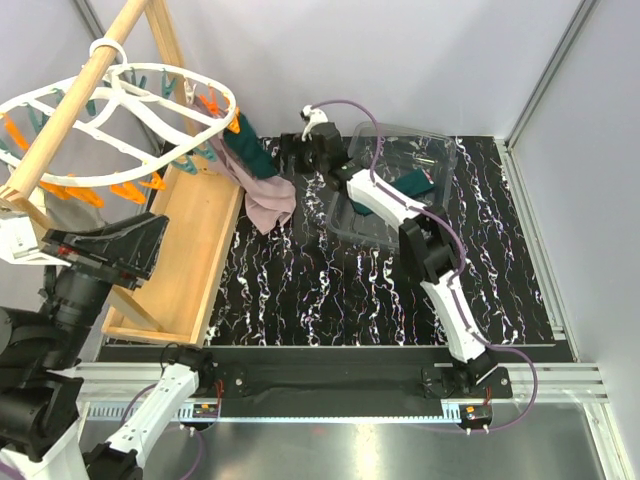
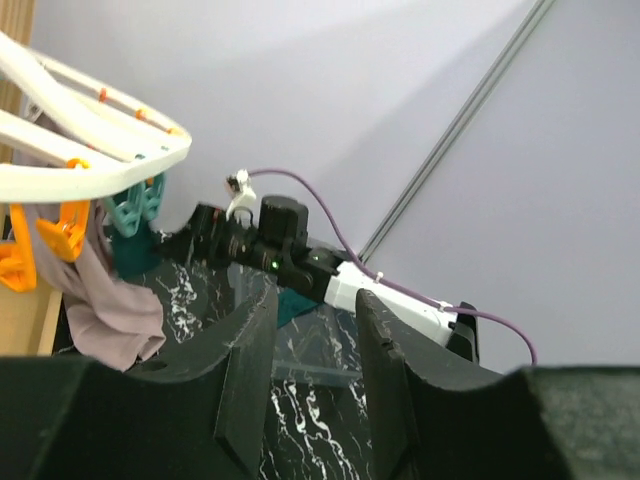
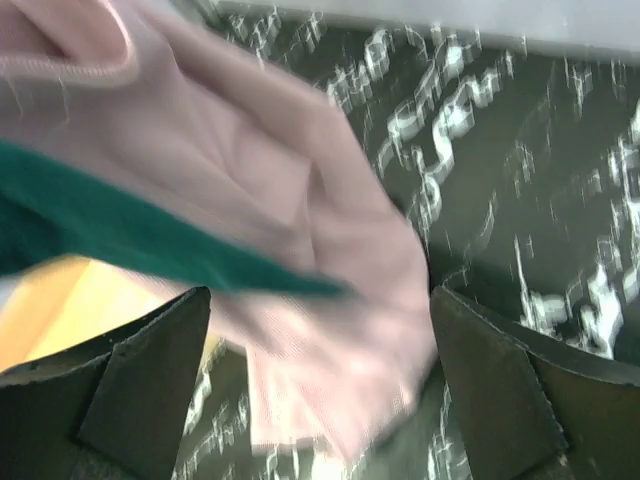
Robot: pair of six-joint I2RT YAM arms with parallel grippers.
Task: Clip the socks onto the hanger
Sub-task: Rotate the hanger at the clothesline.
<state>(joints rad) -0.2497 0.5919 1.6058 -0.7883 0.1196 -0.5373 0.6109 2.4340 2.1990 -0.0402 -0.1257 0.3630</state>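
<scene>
Black fingers (image 3: 140, 380) of my right gripper (image 3: 320, 296) stand wide apart by a pink cloth (image 3: 300, 160) and a green sock (image 3: 100, 225). My left gripper (image 2: 315, 300) is a bit open and holds nothing.

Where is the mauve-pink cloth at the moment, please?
The pink cloth hangs left of centre in the top view, under the hanger at its right end, beside a teal sock.

Up at ten o'clock the hanger (image 1: 130, 95) sits above the wooden tray (image 1: 195, 260), one sock (image 1: 248, 152) and the cloth (image 1: 270, 205) hanging at its three o'clock rim, while the other sock (image 1: 413, 183) lies in the bin (image 1: 440, 150) at one o'clock.
</scene>
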